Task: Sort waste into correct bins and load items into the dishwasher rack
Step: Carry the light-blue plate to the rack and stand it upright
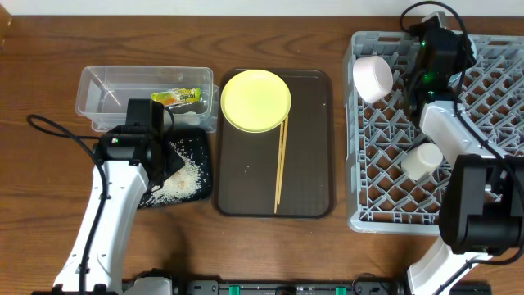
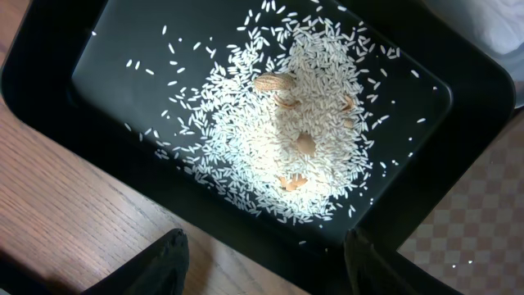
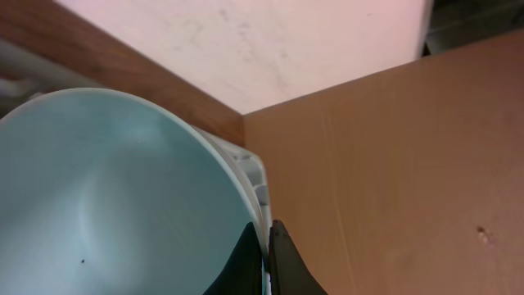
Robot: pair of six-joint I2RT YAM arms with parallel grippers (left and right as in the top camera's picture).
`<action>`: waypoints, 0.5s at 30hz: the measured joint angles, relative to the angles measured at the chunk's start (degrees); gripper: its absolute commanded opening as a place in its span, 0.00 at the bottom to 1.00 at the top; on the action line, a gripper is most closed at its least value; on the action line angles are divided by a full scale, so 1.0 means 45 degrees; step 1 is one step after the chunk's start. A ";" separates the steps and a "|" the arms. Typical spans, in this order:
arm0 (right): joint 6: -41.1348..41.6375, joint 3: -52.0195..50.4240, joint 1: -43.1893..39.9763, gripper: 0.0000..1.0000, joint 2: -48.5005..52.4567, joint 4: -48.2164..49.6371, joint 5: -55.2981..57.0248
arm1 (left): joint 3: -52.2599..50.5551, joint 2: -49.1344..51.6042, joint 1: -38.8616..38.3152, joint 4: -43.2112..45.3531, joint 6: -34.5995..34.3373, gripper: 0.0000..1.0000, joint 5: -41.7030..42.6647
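Right end effector (image 3: 264, 236) pinching light blue bowl (image 3: 106, 197) rim, over rack (image 1: 385, 188).

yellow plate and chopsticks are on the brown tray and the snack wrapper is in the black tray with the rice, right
No. The snack wrapper lies in the clear tub, not in the black tray with the rice, as the overhead view shows. The yellow plate and chopsticks are on the brown tray.

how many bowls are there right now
2: a pinkish-white bowl lying on its side at the far left of the dishwasher rack, and a light blue bowl whose rim the right claw pinches.
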 measured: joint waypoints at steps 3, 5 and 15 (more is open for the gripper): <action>0.0049 0.0005 0.0029 0.00 0.0199 -0.0024 0.0092 | 0.0000 0.0000 0.0000 -0.0005 0.0000 0.64 0.0000; 0.0267 0.0024 0.0029 0.01 0.0194 -0.0194 0.0126 | 0.0000 0.0000 0.0000 -0.0005 0.0000 0.64 0.0000; 0.2205 0.0257 0.0874 0.01 0.0107 -0.2472 0.0515 | 0.0000 0.0000 0.0000 0.0000 -0.0005 0.64 0.0000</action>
